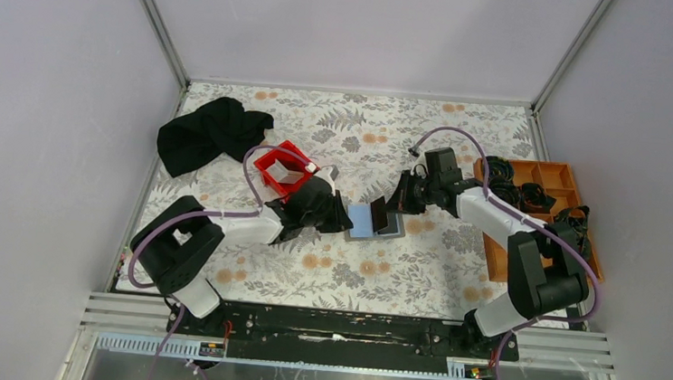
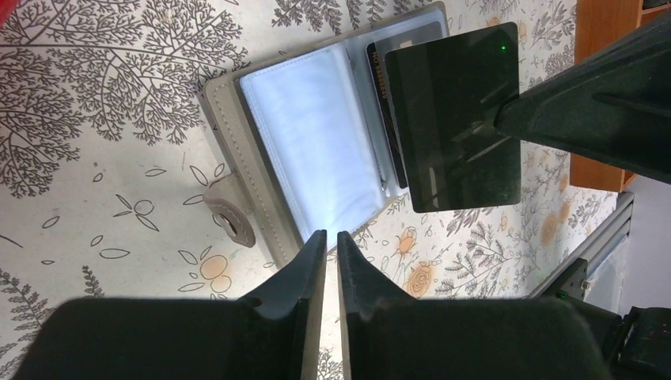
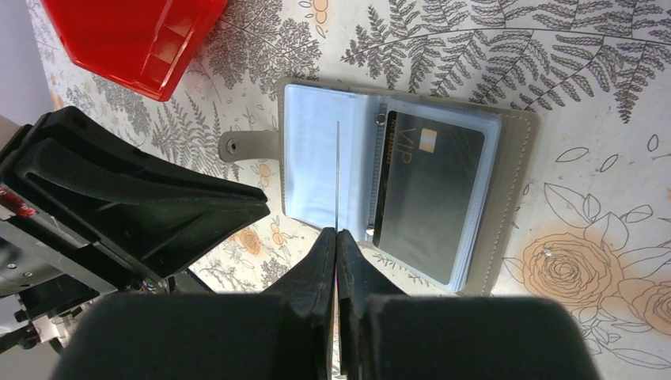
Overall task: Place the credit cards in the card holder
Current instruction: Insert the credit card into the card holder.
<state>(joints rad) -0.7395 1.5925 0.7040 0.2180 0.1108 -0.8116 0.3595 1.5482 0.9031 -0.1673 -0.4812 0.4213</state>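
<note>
The grey card holder (image 1: pixel 395 231) lies open on the floral table, its clear sleeves up. One dark credit card marked VIP (image 3: pixel 427 198) sits in the right-hand sleeve. My right gripper (image 3: pixel 336 232) is shut on another dark credit card (image 2: pixel 455 119), held on edge above the left page; in the right wrist view it shows only as a thin line (image 3: pixel 337 174). My left gripper (image 2: pixel 331 235) is at the holder's near corner, its jaws nearly together just short of the corner of a clear sleeve (image 2: pixel 316 142). The snap tab (image 2: pixel 229 218) lies beside it.
A red bin (image 1: pixel 282 169) stands just behind my left gripper, with a black cloth (image 1: pixel 210 133) further back left. An orange compartment tray (image 1: pixel 542 183) with dark items sits at the right edge, beside the right arm.
</note>
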